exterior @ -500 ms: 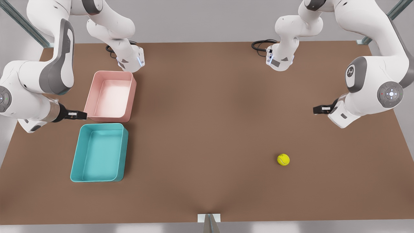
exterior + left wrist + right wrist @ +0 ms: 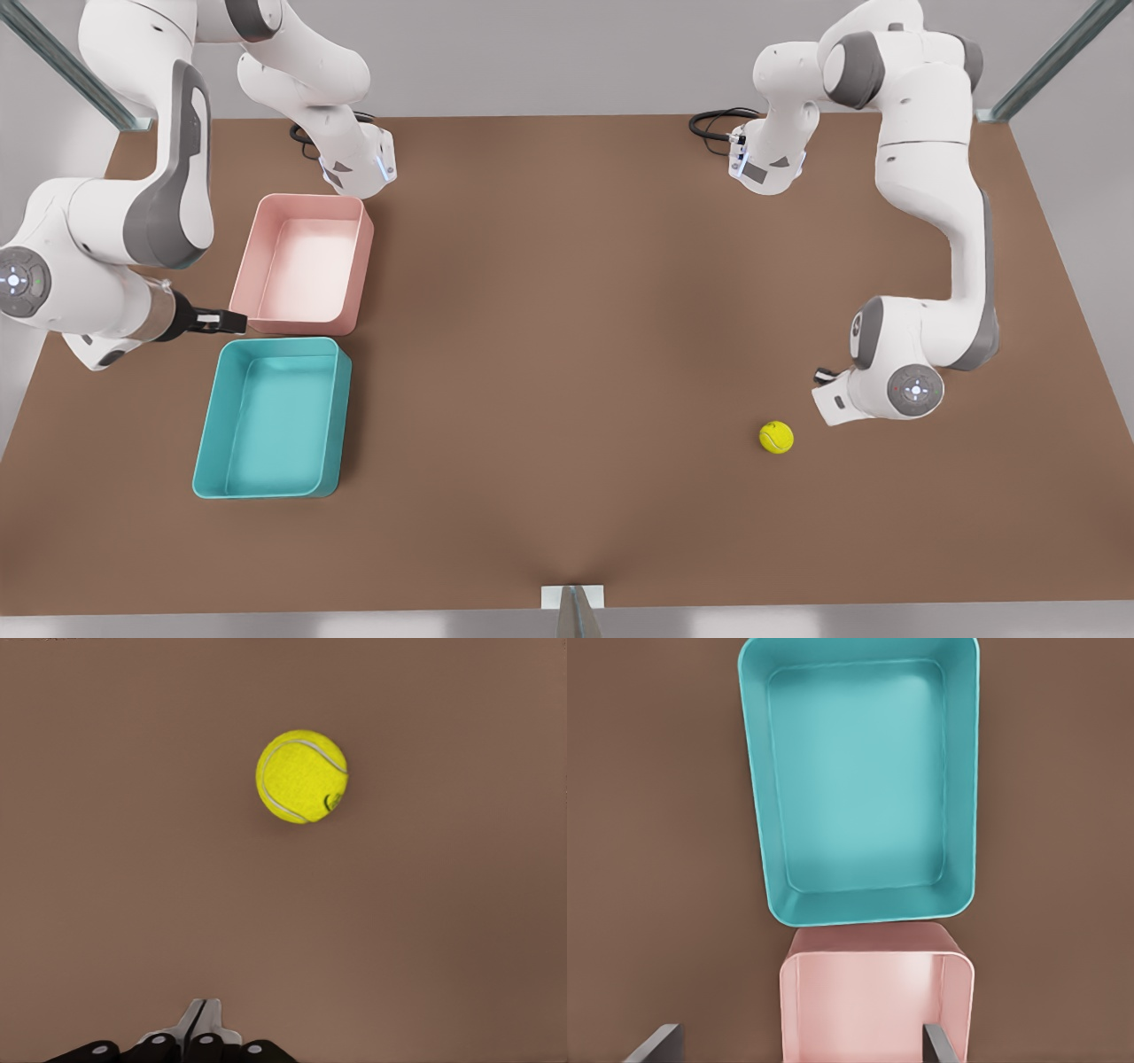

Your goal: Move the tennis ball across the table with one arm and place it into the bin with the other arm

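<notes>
Left gripper (image 2: 197, 1020) above table (image 2: 567, 354), near tennis ball (image 2: 776, 437).

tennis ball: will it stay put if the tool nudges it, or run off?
The tennis ball is round and rests free on the flat table, so it would likely roll away. Its fuzzy surface probably grips well. The left tool, fingers together, likely must open first.

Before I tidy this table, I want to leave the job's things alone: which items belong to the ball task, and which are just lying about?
Job: tennis ball; teal bin; table; left gripper near the ball; right gripper by the bins.

Lying about: pink tray.
</notes>
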`<control>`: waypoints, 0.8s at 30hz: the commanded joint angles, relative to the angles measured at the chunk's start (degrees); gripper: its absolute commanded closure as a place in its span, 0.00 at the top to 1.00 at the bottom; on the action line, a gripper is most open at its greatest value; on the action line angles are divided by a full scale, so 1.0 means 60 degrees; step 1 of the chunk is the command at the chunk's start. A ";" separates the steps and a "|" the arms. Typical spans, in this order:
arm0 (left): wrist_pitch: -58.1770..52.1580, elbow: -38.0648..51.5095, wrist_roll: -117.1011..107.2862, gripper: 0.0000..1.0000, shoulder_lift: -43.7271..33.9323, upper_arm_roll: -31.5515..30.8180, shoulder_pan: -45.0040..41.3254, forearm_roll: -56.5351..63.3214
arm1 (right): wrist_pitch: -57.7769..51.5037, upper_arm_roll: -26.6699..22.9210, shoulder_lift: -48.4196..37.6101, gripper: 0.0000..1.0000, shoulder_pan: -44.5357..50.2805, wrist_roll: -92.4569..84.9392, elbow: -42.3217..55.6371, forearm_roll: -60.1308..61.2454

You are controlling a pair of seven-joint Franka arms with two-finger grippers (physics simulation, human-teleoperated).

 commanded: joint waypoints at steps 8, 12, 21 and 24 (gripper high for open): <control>0.3128 0.0217 1.3415 0.21 0.1462 -0.0025 0.0253 0.0496 | 0.0011 0.0008 0.0005 1.00 0.0000 -0.0002 -0.0035 0.0006; 0.3246 0.0261 1.2610 0.21 0.1638 -0.0039 0.0195 0.0906 | 0.0040 0.0008 0.0034 1.00 0.0000 -0.0032 -0.0065 0.0006; 0.2675 0.0569 1.0222 0.21 0.2048 -0.0039 -0.0098 0.0760 | 0.0069 0.0008 0.0063 1.00 0.0000 -0.0046 -0.0079 0.0006; 0.2558 0.0554 0.9914 0.21 0.2092 -0.0010 -0.0289 0.0789 | 0.0055 0.0008 0.0063 1.00 0.0000 -0.0046 -0.0079 0.0006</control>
